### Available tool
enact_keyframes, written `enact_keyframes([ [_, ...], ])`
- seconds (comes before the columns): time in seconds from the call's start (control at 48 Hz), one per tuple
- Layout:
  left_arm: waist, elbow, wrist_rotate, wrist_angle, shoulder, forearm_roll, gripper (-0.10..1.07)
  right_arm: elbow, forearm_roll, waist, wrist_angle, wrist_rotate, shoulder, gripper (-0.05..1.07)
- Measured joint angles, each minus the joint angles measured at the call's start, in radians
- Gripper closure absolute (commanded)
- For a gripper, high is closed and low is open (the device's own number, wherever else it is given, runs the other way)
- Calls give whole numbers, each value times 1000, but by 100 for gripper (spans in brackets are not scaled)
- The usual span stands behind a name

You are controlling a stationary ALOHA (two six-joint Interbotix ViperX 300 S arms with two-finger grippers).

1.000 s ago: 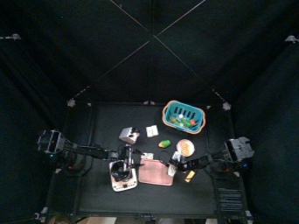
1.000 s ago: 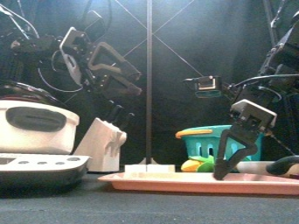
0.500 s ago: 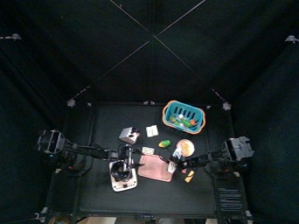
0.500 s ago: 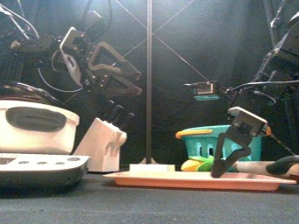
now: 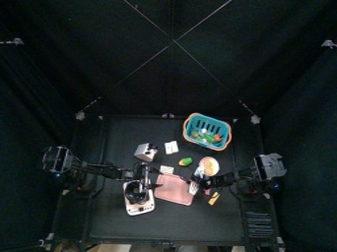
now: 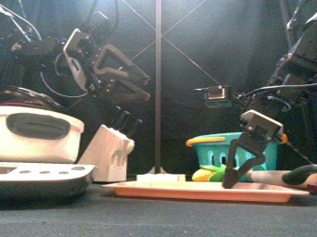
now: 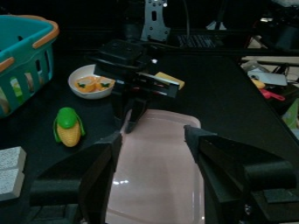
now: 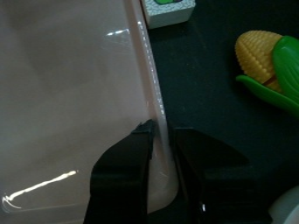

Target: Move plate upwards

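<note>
The pink plate (image 5: 175,190) lies flat near the table's front, seen edge-on in the front view (image 6: 205,190). My right gripper (image 8: 162,131) is shut on the plate's rim (image 8: 70,105), one jaw inside and one outside; it reaches in from the right (image 5: 199,187) and slants down onto the plate's right part (image 6: 235,180). My left gripper (image 7: 152,140) hovers open over the plate's other end (image 7: 152,179), holding nothing, raised well above the table (image 6: 118,79).
A teal basket (image 5: 206,129) stands at the back right. A small dish with food (image 7: 87,81) and a corn cob (image 7: 70,125) lie beside the plate. A white block (image 5: 142,151) and a white appliance (image 6: 37,139) stand on the left.
The plate and my right gripper have slid a little away from the table's front edge. The left arm has stayed where it was.
</note>
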Motion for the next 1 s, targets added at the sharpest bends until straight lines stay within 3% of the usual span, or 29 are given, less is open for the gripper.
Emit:
enact_keyframes([
  [0.188, 0, 0, 0, 0, -2, 0, 4, 9, 14, 32, -2, 2, -11, 43],
  [1.0, 0, -2, 0, 0, 0, 0, 4, 77, 64, 38, 21, 2, -91, 40],
])
